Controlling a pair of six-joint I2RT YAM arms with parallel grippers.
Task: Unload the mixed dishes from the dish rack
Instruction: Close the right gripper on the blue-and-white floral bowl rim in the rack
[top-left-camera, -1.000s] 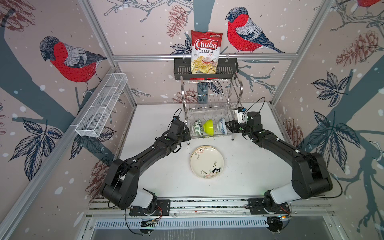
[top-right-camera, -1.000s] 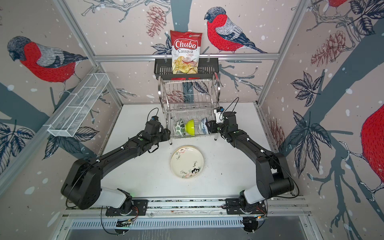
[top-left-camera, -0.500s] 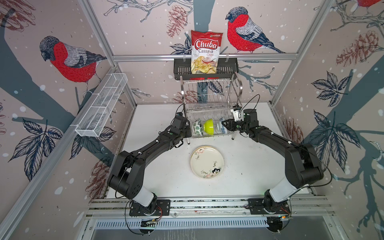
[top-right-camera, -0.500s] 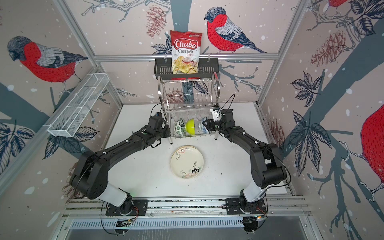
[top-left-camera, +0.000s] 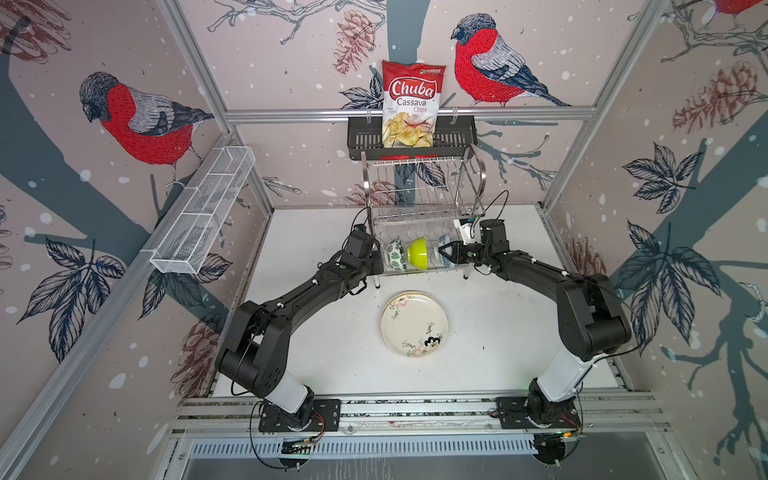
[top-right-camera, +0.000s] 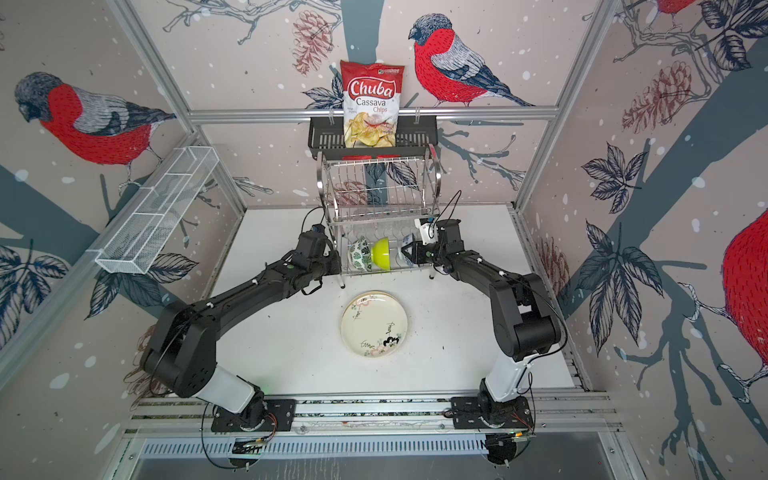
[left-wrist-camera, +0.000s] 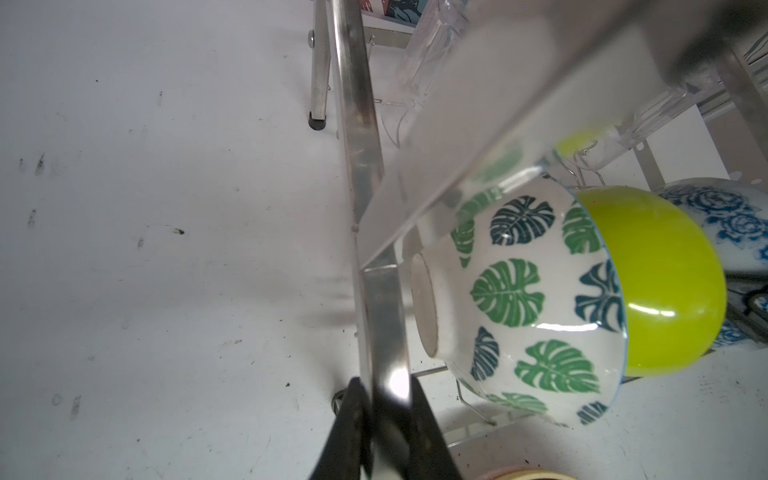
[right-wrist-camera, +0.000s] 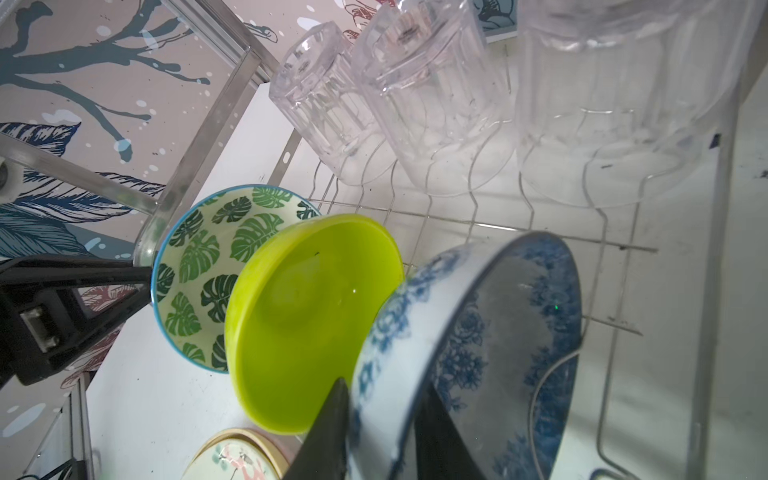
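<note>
The chrome dish rack (top-left-camera: 419, 195) stands at the back of the table. Its lower tier holds, on edge, a green-leaf bowl (top-left-camera: 396, 256), a lime green bowl (top-left-camera: 419, 253) and a blue-patterned bowl (right-wrist-camera: 498, 332), with three clear tumblers (right-wrist-camera: 432, 91) behind them. My left gripper (left-wrist-camera: 388, 399) is shut on the rack's flat chrome side bar (left-wrist-camera: 361, 124), just beside the green-leaf bowl (left-wrist-camera: 523, 299). My right gripper (right-wrist-camera: 384, 384) is closing on the blue-patterned bowl's rim, one finger outside the wall and one inside. A cream floral plate (top-left-camera: 414, 324) tops a stack on the table in front of the rack.
A red-and-white chips bag (top-left-camera: 411, 104) stands in a black slotted basket (top-left-camera: 365, 139) above the rack. A long white mesh tray (top-left-camera: 203, 212) hangs on the left wall. The rack's upper tier (top-right-camera: 376, 187) carries nothing. Both arms flank the plate stack.
My left gripper has closed onto the rack's side bar. My right gripper has pushed further in over the blue-patterned bowl's rim and its jaws have narrowed.
</note>
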